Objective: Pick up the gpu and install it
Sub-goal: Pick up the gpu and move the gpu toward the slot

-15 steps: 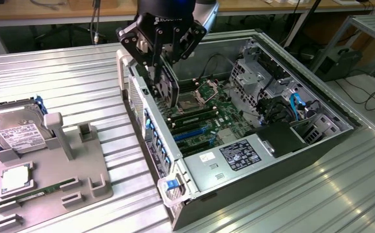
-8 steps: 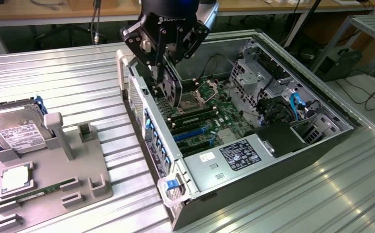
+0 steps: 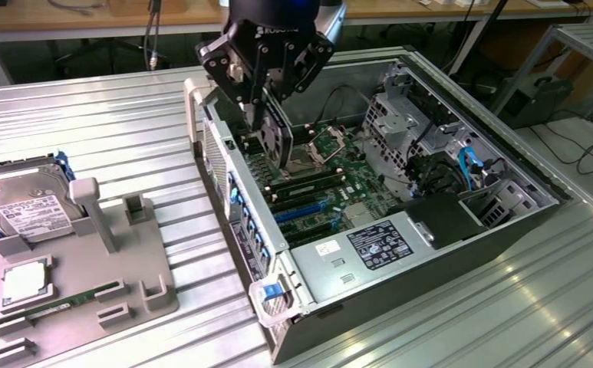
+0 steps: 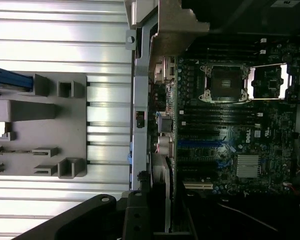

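Note:
The gpu (image 3: 274, 142) hangs upright, a dark card held by its upper edge, inside the open computer case (image 3: 460, 253) close to the case's rear wall. My gripper (image 3: 260, 132) is shut on it from above. The card's lower edge is well above the motherboard (image 3: 327, 176), near the black memory slots and up the board from the blue expansion slots (image 3: 296, 208). In the wrist view the gpu (image 4: 162, 200) shows edge-on between my gripper's (image 4: 155, 222) dark fingers (image 4: 135, 220), alongside the motherboard (image 4: 230, 125) and the blue slots (image 4: 200, 144).
A grey parts holder (image 3: 81, 261) lies on the ribbed metal table (image 3: 102, 123) at the exterior view's left, carrying a silver hard drive (image 3: 25, 203), a processor (image 3: 25, 280) and a memory stick (image 3: 71, 299). Drive cages and cables (image 3: 449, 161) fill the case's far end.

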Robot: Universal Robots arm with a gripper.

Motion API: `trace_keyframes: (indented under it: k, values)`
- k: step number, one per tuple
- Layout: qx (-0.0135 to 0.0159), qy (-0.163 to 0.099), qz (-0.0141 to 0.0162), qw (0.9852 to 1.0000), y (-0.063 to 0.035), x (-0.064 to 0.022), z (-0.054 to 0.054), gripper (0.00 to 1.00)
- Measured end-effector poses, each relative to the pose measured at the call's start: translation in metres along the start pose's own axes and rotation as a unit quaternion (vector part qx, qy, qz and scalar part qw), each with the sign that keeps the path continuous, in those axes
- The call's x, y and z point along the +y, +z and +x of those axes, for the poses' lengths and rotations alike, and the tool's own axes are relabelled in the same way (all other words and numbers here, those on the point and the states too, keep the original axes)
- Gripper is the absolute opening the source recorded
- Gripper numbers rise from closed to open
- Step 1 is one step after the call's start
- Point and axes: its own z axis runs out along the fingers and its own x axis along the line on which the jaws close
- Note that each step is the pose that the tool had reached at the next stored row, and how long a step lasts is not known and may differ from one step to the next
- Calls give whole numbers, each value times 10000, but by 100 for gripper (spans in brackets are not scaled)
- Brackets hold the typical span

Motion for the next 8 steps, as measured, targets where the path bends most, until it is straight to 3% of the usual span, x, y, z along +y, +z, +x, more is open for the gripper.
trace_keyframes:
  k: [8]
  values:
    - [-1,0,1,10000,2,-2,-59,28]
